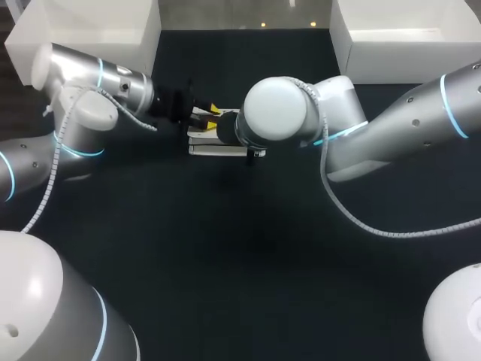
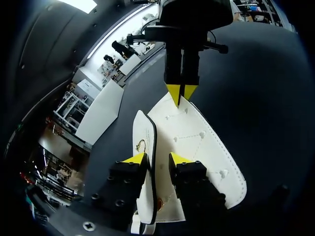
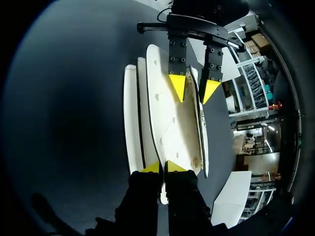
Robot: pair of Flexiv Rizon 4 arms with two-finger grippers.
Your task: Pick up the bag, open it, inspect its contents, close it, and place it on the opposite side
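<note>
A white quilted bag point(image 1: 218, 143) with black edging lies in the middle of the dark table, between my two arms. In the left wrist view its flap point(image 2: 150, 132), which carries a small gold clasp point(image 2: 141, 145), stands on edge between my left gripper's point(image 2: 157, 158) fingers, and the fingers are spread with a gap on one side. My right gripper point(image 3: 164, 167) is pinched on the opposite end of the bag point(image 3: 170, 118). In the head view my right wrist hides that gripper, and the left gripper point(image 1: 207, 113) sits at the bag's far left corner.
Two white bins stand at the back of the table, one at the left point(image 1: 98, 34) and one at the right point(image 1: 406, 34). Both arms crowd the table's middle. Bare dark tabletop point(image 1: 248, 248) stretches in front of the bag.
</note>
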